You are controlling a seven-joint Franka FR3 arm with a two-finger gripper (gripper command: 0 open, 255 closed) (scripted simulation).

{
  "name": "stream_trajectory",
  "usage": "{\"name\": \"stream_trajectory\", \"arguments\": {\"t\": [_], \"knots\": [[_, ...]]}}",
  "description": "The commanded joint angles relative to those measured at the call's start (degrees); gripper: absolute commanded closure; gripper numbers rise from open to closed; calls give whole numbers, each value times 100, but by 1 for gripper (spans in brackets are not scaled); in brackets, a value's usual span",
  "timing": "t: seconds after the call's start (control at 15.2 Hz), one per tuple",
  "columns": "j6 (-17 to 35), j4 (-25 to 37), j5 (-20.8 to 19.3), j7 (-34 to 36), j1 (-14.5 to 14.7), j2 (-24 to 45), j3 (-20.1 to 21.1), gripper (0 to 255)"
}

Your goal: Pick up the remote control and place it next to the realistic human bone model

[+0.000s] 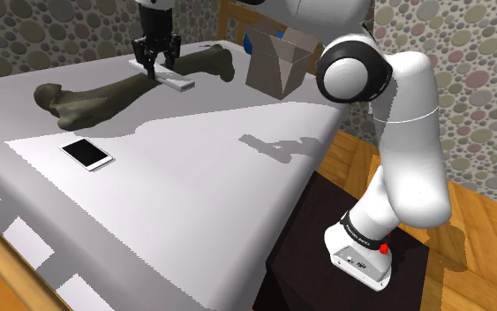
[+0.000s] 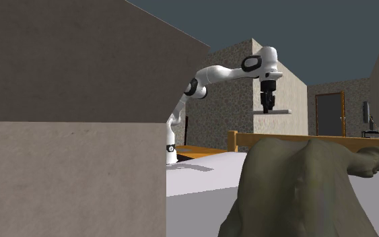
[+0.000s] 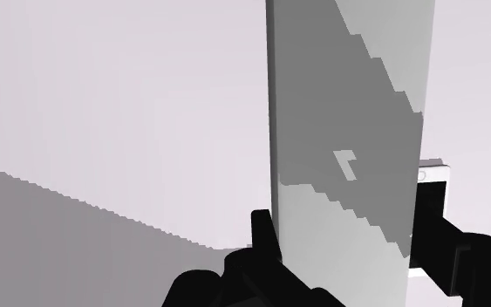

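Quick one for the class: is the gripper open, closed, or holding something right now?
Gripper: shut on the pale grey remote control, which it holds in the air.

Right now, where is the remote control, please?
The flat pale grey remote control is clasped in the black gripper, raised near the long olive-brown bone at the shoulder view's upper left.

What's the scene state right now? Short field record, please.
end effector: shut on the remote
remote: pale grey bar, held in the air above the white surface
bone: olive-brown, lying on the surface
phone: flat on the surface, apart from the bone
box: brown, past the bone's far end
stage: remote is up, not yet placed
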Motion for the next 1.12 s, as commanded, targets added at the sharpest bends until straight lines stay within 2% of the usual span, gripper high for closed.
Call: {"name": "stream_trajectory", "arguments": {"t": [0.0,0.4,1.06], "knots": [[-389,962,0,202,132,571,44,255],[365,-182,-10,195,167,181,36,255],[1259,-1254,-15,190,193,3,34,255]]}}
